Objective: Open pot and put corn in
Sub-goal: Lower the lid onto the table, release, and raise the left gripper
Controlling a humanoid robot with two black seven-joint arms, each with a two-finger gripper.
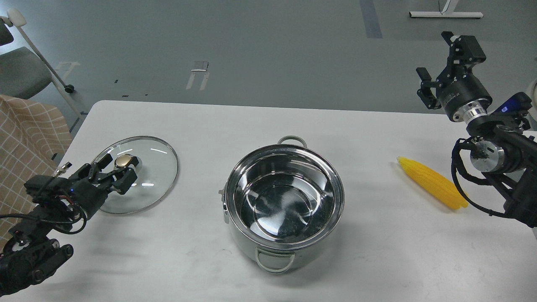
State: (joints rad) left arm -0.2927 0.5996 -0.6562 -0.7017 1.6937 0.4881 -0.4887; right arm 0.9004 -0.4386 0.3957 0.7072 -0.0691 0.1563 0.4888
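Pot (pixel 284 205) stands uncovered mid-bench (pixel 377 251); our left claw (pixel 119 170) flanks the knob of the lid (pixel 138 174) laid aside, grip uncertain. Corn (pixel 432 183) lies right of the pot, under our spread, raised right claw (pixel 436 63), ready for pickup.

A white tabletop (pixel 176 260) with rounded far corners fills the lower part of the view, its matte surface catching soft, even overhead light. Behind it spreads a smooth grey-green floor (pixel 260 46) marked with pale tape patches (pixel 199 74) and a darker strip (pixel 371 19) near the top. At the far left stands a grey chair (pixel 23 69) on a castor, with a tan checked cloth (pixel 29 138) just below it, while the white foot of a stand (pixel 445 14) lies on the floor at the upper right.
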